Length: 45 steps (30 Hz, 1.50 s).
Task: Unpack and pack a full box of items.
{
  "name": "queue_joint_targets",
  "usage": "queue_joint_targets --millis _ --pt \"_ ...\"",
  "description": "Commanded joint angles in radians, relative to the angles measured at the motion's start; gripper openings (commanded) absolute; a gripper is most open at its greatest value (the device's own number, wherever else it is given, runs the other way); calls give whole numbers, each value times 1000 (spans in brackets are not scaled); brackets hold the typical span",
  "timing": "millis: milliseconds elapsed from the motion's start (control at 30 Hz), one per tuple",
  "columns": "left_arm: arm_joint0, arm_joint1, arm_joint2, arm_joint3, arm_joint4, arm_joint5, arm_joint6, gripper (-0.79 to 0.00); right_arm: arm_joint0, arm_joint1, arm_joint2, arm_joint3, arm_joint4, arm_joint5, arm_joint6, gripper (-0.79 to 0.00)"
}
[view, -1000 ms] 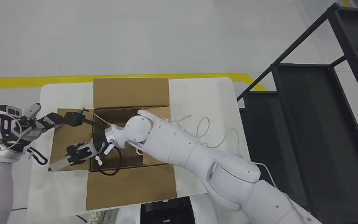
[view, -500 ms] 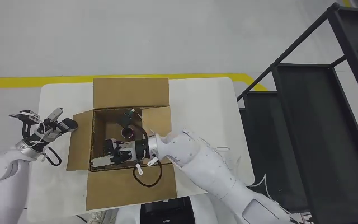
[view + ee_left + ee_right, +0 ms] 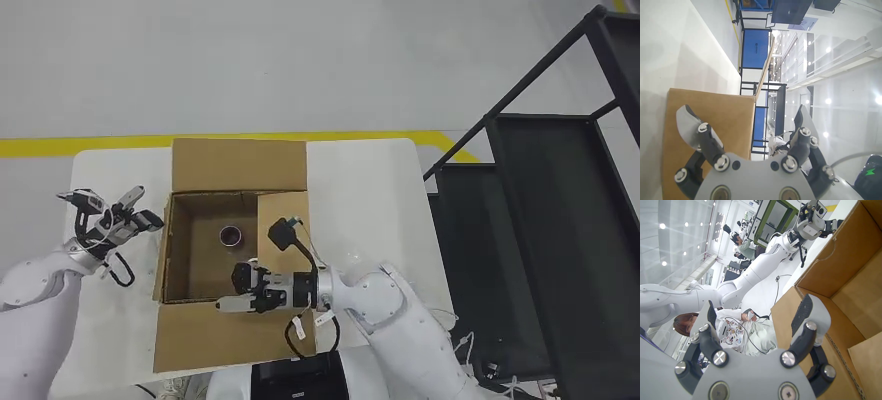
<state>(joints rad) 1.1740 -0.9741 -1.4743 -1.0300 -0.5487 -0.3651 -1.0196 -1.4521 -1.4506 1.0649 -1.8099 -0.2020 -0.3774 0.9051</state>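
between the fingers of the right gripper [image 3: 758, 303] there is nothing: the two pads stand wide apart and empty. this gripper hangs at the near edge of the open box [image 3: 195, 272], just where the front flap [image 3: 235, 338] folds outward toward the robot. ahead of its fingertips lies the box's bare cardboard floor. farther ahead, near the middle of the box, a small round dark item [image 3: 230, 236] sits upright on that floor. beside the wrist of this gripper, the right flap [image 3: 285, 212] is folded inward over the opening.

across the box from the right gripper, the left gripper [image 3: 742, 111] is just outside the left flap [image 3: 165, 250], which hangs down outside the box. its fingers are likewise spread wide with nothing between them. they point at the flap's outer face, and one finger [image 3: 688, 123] lies over the cardboard as its own wrist camera sees it. whether it touches i cannot tell.

beyond both grippers, on the far side of the box, the back flap [image 3: 237, 165] lies folded outward. the box rests on the white tabletop [image 3: 360, 190], which stretches away to either side of the grippers.
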Motion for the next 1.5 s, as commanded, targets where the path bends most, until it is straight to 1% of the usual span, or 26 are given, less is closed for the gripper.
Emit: queue_joint_targets --millis 0,33,133,233,333,400,533,633,700,733,833,900,967,1033,1133,1233,1333,1467 --pt "-5 -1 0 6 -5 -2 -1 0 -6 5 3 -7 2 -1 1 0" --pt "-6 0 -4 6 -8 -3 -2 0 -7 7 4 -8 3 -1 1 0" --pt "6 9 -52 -15 -33 -16 -19 0 -10 15 8 -14 7 -8 3 0" --pt "50 26 -126 -98 -51 -36 -64 0 -13 22 15 -15 16 -17 0 0" --pt "113 42 -203 -218 -49 -17 -97 0 -18 29 23 -15 23 -32 -1 0" --pt "178 54 -271 -341 -39 18 -107 0 -23 34 30 -13 32 -42 -4 0" --pt "294 63 -368 -550 -51 71 -119 0 -42 45 43 -12 39 -61 -18 0" --pt "373 65 -408 -692 -44 112 -126 0 -68 53 57 -11 44 -78 -35 0" --pt "406 65 -416 -760 -32 138 -127 0 -83 58 65 -11 49 -89 -42 0" --pt "426 65 -415 -808 -20 153 -121 0 -96 62 72 -11 52 -98 -48 0" --pt "451 62 -384 -889 10 169 -87 0 -121 70 83 -9 58 -121 -63 0" --pt "451 59 -343 -916 29 179 -59 0 -134 75 89 -3 63 -137 -69 0" --pt "443 57 -296 -928 56 195 -42 0 -142 79 93 1 67 -147 -76 0" --pt "418 54 -217 -932 111 217 -18 0 -154 84 99 12 76 -162 -86 0" --pt "371 47 -102 -908 187 245 24 0 -163 91 102 20 84 -181 -95 0" --pt "316 37 3 -872 239 253 78 0 -174 97 105 26 88 -197 -106 0" --pt "266 26 84 -836 289 264 133 0 -181 103 103 30 89 -207 -114 0" --pt "199 12 175 -775 361 250 195 0 -186 110 100 45 94 -223 -121 0"
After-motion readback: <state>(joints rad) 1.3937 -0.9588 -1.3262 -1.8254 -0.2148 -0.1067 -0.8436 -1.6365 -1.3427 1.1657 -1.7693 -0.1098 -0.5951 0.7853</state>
